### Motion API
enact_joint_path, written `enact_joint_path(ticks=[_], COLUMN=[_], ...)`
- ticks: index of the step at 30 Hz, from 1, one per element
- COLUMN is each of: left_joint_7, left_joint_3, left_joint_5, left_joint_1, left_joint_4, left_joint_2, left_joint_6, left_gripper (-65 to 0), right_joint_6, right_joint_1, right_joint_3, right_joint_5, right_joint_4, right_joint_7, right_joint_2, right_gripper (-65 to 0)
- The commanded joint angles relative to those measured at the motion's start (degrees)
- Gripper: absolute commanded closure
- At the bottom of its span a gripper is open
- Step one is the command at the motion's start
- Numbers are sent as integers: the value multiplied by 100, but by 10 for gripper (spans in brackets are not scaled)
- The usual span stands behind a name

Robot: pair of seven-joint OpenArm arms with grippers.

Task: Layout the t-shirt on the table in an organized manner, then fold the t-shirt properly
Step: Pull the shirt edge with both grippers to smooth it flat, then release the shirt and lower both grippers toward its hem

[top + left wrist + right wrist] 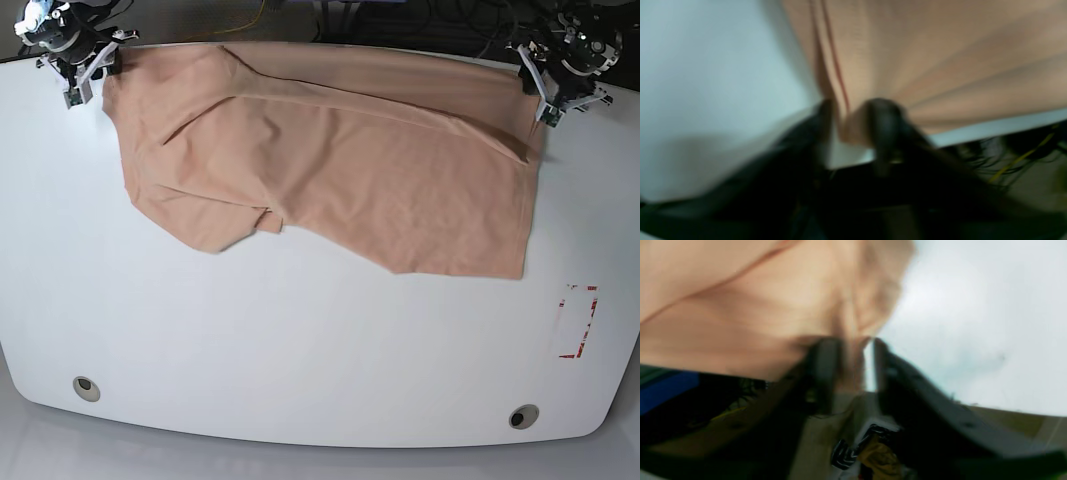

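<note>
The peach-pink t-shirt (340,170) lies spread across the far half of the white table (300,340), its top edge along the far rim, with folds on its left part. The emoji print is hidden. My left gripper (538,88) is at the far right corner, opening at the shirt's edge; in the blurred left wrist view the cloth (940,66) is between the gripper's parted fingers. My right gripper (98,68) is at the far left corner. In the right wrist view it (853,363) is opening at the cloth (756,306).
A red rectangle outline (578,322) marks the table at the right. Two round grommet holes (86,388) (522,416) sit near the front edge. Cables lie on the floor beyond the far rim (330,15).
</note>
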Motion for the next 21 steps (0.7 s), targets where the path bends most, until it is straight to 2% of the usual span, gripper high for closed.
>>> enact_joint_path(ticks=[1, 2, 4, 8, 15, 18, 21], left_joint_7=[50, 50, 50, 77, 499, 595, 639], left_joint_3=[-37, -37, -37, -90, -591, -863, -907], left_joint_5=[60, 60, 60, 60, 43, 25, 16], left_joint_1=[7, 7, -19, -142, -494, -740, -933], left_joint_4=[84, 84, 84, 84, 93, 93, 93], left_joint_2=[-108, -108, -117, -345, -486, -662, -679], left_joint_6=[29, 29, 38, 38, 20, 11, 3], left_gripper=[-427, -463, -493, -477, -477, -475, -475], right_joint_6=[-10, -10, -10, -10, -10, -10, -10], right_joint_1=[30, 47, 65, 74, 118, 355, 592], right_joint_3=[72, 72, 72, 125, 547, 705, 793], right_joint_5=[21, 21, 21, 13, 13, 30, 39], right_joint_4=[104, 104, 104, 315, 825, 974, 983], right_joint_7=[48, 48, 48, 48, -49, -286, -568], right_joint_2=[107, 107, 107, 107, 124, 221, 291], right_gripper=[-329, -372, -427, -495, -508, -508, -508])
